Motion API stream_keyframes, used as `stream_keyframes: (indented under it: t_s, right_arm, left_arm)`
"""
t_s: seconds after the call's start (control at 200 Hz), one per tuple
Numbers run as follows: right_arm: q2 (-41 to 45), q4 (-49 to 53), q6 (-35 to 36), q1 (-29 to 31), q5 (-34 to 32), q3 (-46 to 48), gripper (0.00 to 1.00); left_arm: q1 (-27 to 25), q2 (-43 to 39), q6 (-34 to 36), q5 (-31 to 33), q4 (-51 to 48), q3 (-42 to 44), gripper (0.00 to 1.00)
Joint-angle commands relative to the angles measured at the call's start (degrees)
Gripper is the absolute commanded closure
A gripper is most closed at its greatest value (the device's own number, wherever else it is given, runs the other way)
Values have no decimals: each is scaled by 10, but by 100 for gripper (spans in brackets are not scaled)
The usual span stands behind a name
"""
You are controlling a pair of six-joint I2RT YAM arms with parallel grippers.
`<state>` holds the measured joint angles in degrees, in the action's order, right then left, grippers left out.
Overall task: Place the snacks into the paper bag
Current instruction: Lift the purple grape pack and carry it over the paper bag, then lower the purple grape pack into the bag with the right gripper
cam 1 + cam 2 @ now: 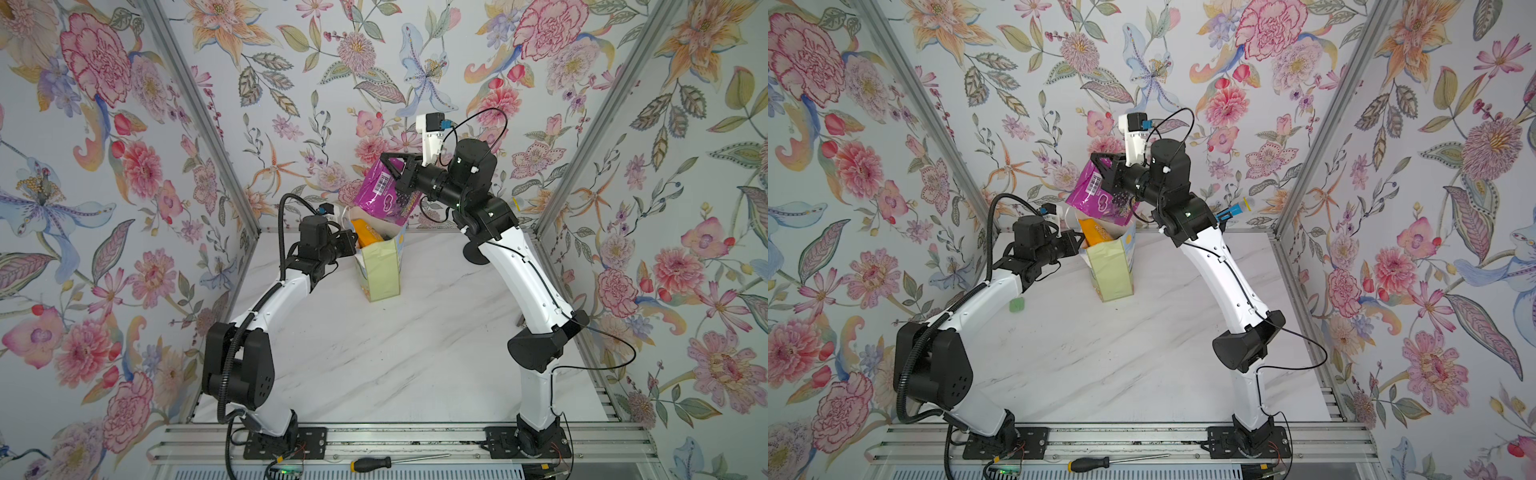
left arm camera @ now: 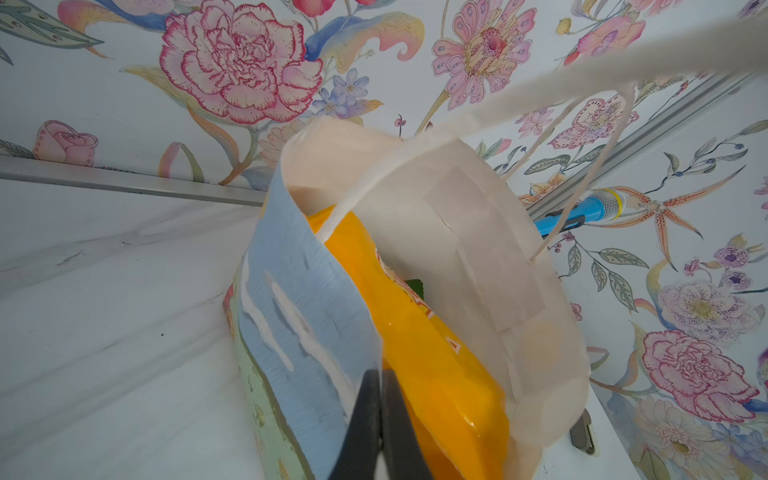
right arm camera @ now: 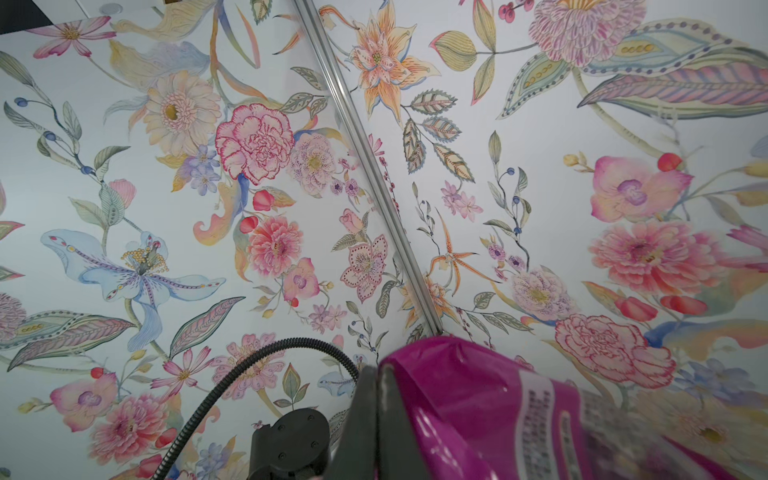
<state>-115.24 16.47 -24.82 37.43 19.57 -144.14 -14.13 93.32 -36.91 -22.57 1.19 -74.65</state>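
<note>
- Left tool [image 2: 381,376]: jaws pinched narrow on the top edge of the paper bag [image 1: 380,270], on the wall with the light blue print. It holds that side of the mouth open from the left.
- Right tool [image 1: 390,163]: up high at the back and clamped tight on one edge of the purple packet [image 1: 380,193]. The wrist view shows the fingers [image 3: 365,399] squeezing the glossy film [image 3: 478,415].
- The purple packet hangs tilted, barcode side up, with its lower end down at the bag's mouth. I can't tell whether it has crossed the rim.
- Count: two tools, both gripping, and one paper bag standing upright on the bench [image 1: 415,353] towards the back.
- Packets in sight:
  - one purple packet in the air
  - one orange packet [image 2: 415,332]
  - one green packet [image 1: 1016,304] lying flat on the bench beside the left arm, well apart from the bag
- In the bag, the orange packet leans on end against the printed wall and pokes up to the rim. A sliver of green [image 2: 415,286] shows behind it, too little to say what it is. The inside is white, with thin white handles [image 2: 582,166] hanging loose.
- Off the bench, one screwdriver [image 1: 370,463] lies on the front rail.
</note>
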Motion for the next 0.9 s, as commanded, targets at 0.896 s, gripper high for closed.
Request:
stream_keyframes:
  t_s: [0.896]
  right_arm:
    - [-137, -165, -148, -74, 170, -77, 100]
  left_arm:
    - [7, -30, 3, -19, 18, 2, 100]
